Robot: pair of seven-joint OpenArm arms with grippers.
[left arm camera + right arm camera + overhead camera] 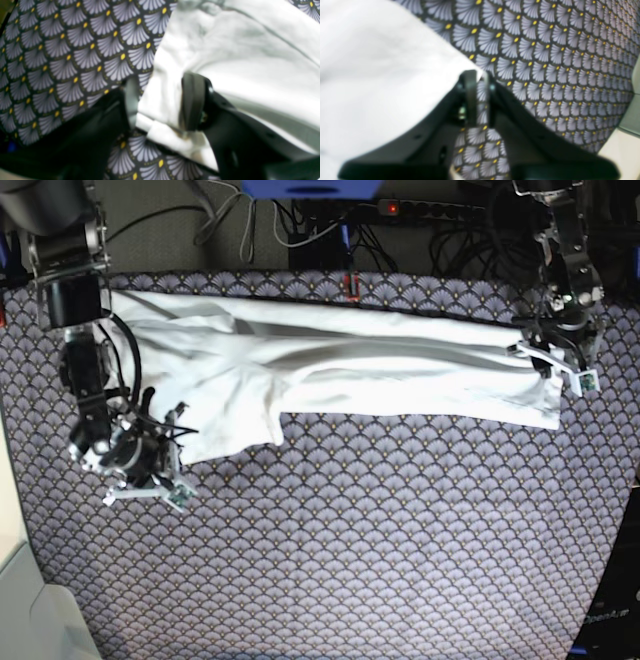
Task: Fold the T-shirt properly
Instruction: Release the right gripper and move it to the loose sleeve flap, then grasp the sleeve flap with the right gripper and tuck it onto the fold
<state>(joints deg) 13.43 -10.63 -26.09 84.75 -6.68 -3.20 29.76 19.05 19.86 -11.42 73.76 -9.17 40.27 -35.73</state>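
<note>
The white T-shirt [340, 365] lies as a long, wrinkled band across the far half of the purple patterned tablecloth [350, 530]. At its right end, my left gripper [553, 368] has a bunched fold of the T-shirt [162, 100] filling the gap between its fingers [193, 101], which stand part open. My right gripper [150, 472] is at the shirt's lower left corner. In the right wrist view its fingers [470, 97] stand slightly apart, with only tablecloth showing between them. The corner of the T-shirt [382, 75] ends just at those fingertips.
Cables and a power strip [430, 210] run behind the table's far edge. A small red item [352, 285] sits at the far edge, just above the shirt. A pale surface [25, 610] borders the table at the near left.
</note>
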